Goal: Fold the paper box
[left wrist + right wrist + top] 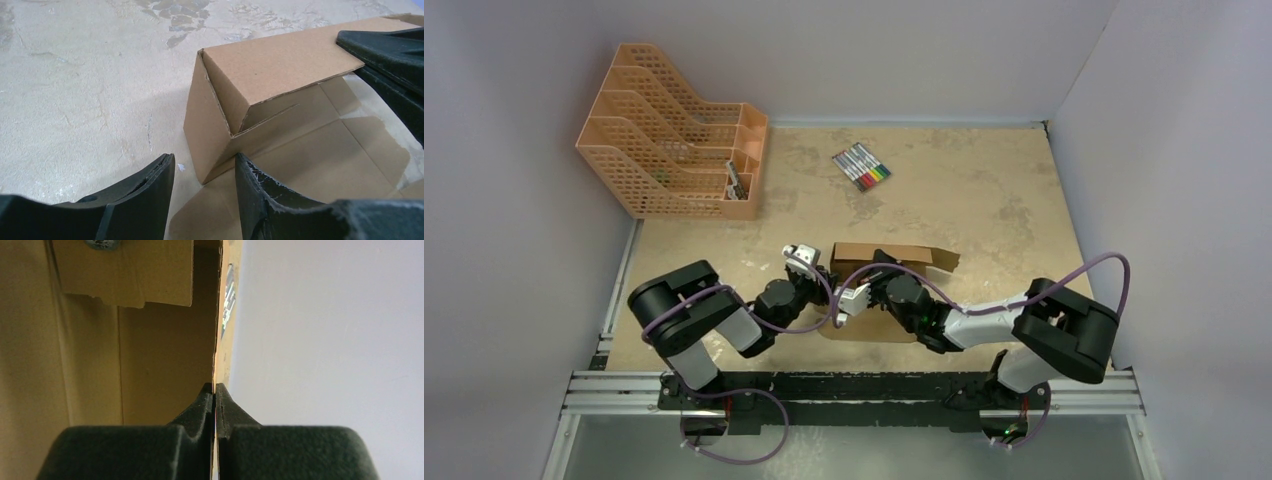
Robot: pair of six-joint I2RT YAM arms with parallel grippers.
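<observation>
Beige table [984, 190] holds a half-folded box [904, 252] (brown cardboard); right gripper [214, 390] pinches a panel edge, left gripper [204, 165] hangs spread at its corner, gripping nothing.

The left arm [679, 300] and right arm [1064, 330] are black with pale grey forearm shells and bulky rounded joints; a purple cable [1104, 262] loops along each. The left gripper [204, 167] has matte black fingers [270, 200], scuffed whitish.
</observation>
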